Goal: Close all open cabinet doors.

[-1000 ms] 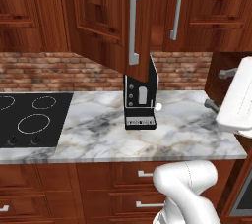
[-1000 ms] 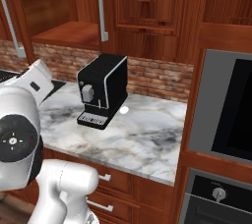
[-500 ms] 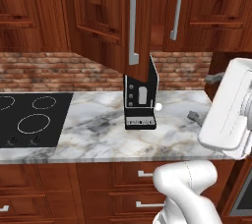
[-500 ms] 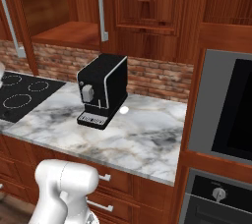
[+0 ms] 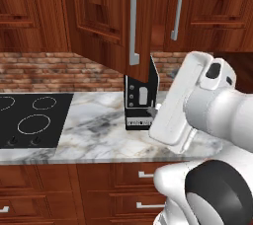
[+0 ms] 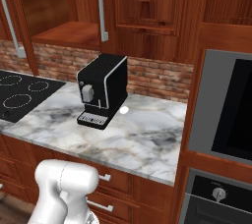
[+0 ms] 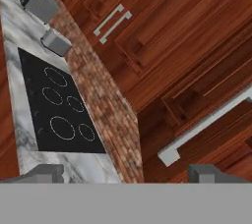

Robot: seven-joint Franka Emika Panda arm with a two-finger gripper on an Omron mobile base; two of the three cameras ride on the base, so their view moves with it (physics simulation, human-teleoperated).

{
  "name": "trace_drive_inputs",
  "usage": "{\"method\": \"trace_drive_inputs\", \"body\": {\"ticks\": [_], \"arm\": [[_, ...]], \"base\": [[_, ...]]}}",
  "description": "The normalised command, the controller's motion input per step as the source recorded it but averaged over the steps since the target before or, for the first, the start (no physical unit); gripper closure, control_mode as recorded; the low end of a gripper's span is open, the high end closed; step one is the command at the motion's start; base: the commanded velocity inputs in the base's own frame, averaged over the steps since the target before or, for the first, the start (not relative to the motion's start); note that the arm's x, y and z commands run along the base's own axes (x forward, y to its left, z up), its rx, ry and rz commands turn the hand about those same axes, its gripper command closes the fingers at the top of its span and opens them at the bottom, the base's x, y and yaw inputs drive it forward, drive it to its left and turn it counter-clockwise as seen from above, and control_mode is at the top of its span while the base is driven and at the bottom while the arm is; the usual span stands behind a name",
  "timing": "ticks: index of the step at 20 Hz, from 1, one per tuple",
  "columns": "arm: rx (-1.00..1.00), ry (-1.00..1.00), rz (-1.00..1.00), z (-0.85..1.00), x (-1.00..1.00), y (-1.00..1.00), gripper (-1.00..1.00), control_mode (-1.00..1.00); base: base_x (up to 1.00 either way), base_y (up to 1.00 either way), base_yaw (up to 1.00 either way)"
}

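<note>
One reddish-brown cabinet door [image 5: 106, 17] stands swung out over the counter, its long grey bar handle [image 5: 135, 24] facing me. The same open door shows at the left edge [image 6: 12, 21] of the right base view, beside the bare cabinet shelf [image 6: 61, 34]. The neighbouring door [image 6: 133, 12] with its handle [image 6: 102, 9] lies flush. My gripper [image 7: 127, 174] is open, its fingertips [image 7: 47, 173] wide apart with nothing between them. It points at wooden door fronts, and a bar handle [image 7: 204, 127] lies just beyond the right tip. My white forearm [image 5: 185, 103] crosses in front of the counter.
A black coffee machine [image 6: 101, 90] stands on the marble counter [image 6: 147, 139] under the open cabinet. A black cooktop [image 5: 29, 120] lies to the left, with a brick backsplash [image 5: 54, 71] behind. A built-in oven [image 6: 229, 105] fills the right. Drawers [image 5: 99, 189] run below the counter.
My arm has swung from the right edge of the left base view toward its centre and has left the right base view. The cabinet doors have not moved.
</note>
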Motion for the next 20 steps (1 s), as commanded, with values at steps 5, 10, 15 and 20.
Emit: {"method": "trace_drive_inputs", "body": {"ticks": [5, 10, 15, 20], "arm": [[-0.15, -0.04, -0.14, 0.09, 0.53, 0.39, -1.0, -1.0], [-0.1, 0.0, -0.12, 0.01, 0.63, 0.21, -1.0, -1.0], [-0.06, 0.0, -0.1, 0.0, 0.66, 0.05, -1.0, -1.0], [-0.04, 0.0, -0.09, -0.02, 0.75, 0.0, -1.0, -1.0]], "base": [[0.0, 0.0, 0.0], [0.0, 0.0, 0.0], [0.0, 0.0, 0.0], [0.0, 0.0, 0.0]]}}
